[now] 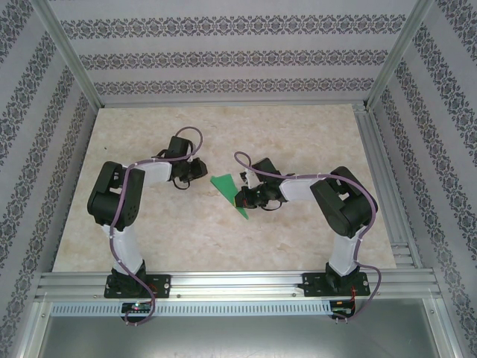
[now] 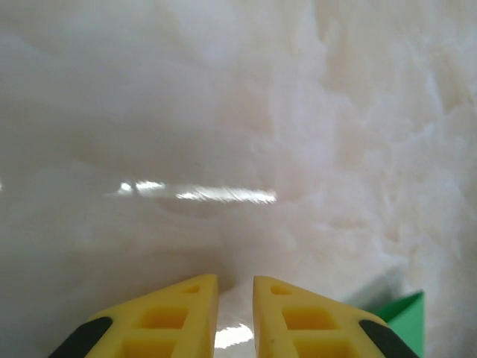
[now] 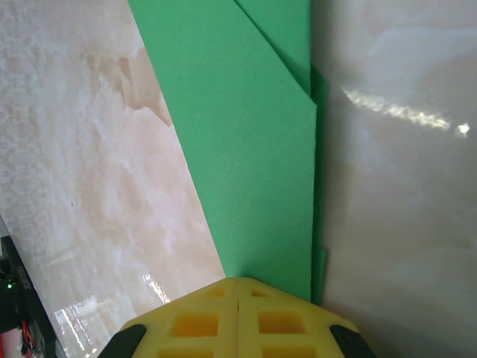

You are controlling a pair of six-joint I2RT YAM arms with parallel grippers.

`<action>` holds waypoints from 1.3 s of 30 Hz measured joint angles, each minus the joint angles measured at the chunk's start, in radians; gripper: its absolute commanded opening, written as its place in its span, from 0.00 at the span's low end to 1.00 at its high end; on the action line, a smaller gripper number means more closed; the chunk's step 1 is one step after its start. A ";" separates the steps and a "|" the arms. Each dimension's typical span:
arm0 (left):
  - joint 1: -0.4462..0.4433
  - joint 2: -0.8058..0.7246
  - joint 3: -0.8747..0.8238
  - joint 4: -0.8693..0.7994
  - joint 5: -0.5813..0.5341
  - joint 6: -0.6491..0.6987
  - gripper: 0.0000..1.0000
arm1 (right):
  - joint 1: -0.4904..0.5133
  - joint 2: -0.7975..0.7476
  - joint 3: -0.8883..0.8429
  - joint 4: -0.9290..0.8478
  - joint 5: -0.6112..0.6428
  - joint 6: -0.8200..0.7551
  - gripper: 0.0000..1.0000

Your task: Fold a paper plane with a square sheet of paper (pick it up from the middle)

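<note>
The square sheet of paper, bright green, lies flat mid-table, folded into a narrow pointed paper plane shape with its tip toward the near edge. In the right wrist view the paper shows layered flaps and a long crease. My right gripper is shut, its yellow fingertips resting on the paper's narrow end. My left gripper sits low over bare table just left of the paper, slightly open with nothing between its fingers. A green corner of the paper lies to its right.
The marble-patterned table is bounded by aluminium rails at the near edge and on the right. Patterned walls enclose the back and sides. Purple cables loop over both arms.
</note>
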 measured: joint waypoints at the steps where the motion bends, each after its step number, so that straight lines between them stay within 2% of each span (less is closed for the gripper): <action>1: 0.002 -0.004 0.005 -0.013 -0.024 0.008 0.27 | 0.005 -0.003 0.004 -0.008 0.012 0.000 0.05; 5: 0.006 -0.052 0.005 -0.073 -0.111 0.029 0.38 | 0.022 -0.036 0.007 -0.050 0.067 0.002 0.20; 7: 0.006 -0.093 0.003 -0.097 -0.139 0.032 0.43 | 0.025 -0.072 0.007 -0.071 0.090 0.013 0.31; 10: -0.002 -0.170 -0.013 -0.126 -0.182 0.033 0.51 | 0.023 -0.169 0.003 -0.076 0.118 0.028 0.49; 13: -0.028 -0.234 -0.040 -0.151 -0.218 0.031 0.62 | 0.008 -0.297 -0.018 -0.044 0.141 0.034 0.61; 19: -0.109 -0.307 -0.129 -0.190 -0.247 0.000 0.81 | -0.072 -0.467 -0.149 -0.002 0.250 0.014 0.77; 23: -0.195 -0.316 -0.147 -0.214 -0.264 -0.043 0.90 | -0.143 -0.534 -0.259 -0.001 0.333 0.008 0.87; 28: -0.320 -0.316 -0.147 -0.222 -0.293 -0.128 0.94 | -0.194 -0.578 -0.331 0.029 0.396 0.018 0.94; 34: -0.432 -0.298 -0.109 -0.259 -0.360 -0.221 0.95 | -0.224 -0.602 -0.357 0.048 0.433 0.019 0.96; 37: -0.475 -0.270 -0.048 -0.294 -0.414 -0.257 0.94 | -0.230 -0.602 -0.360 0.055 0.437 0.019 0.96; 39: -0.495 -0.252 -0.008 -0.314 -0.450 -0.282 0.90 | -0.230 -0.600 -0.360 0.060 0.437 0.019 0.96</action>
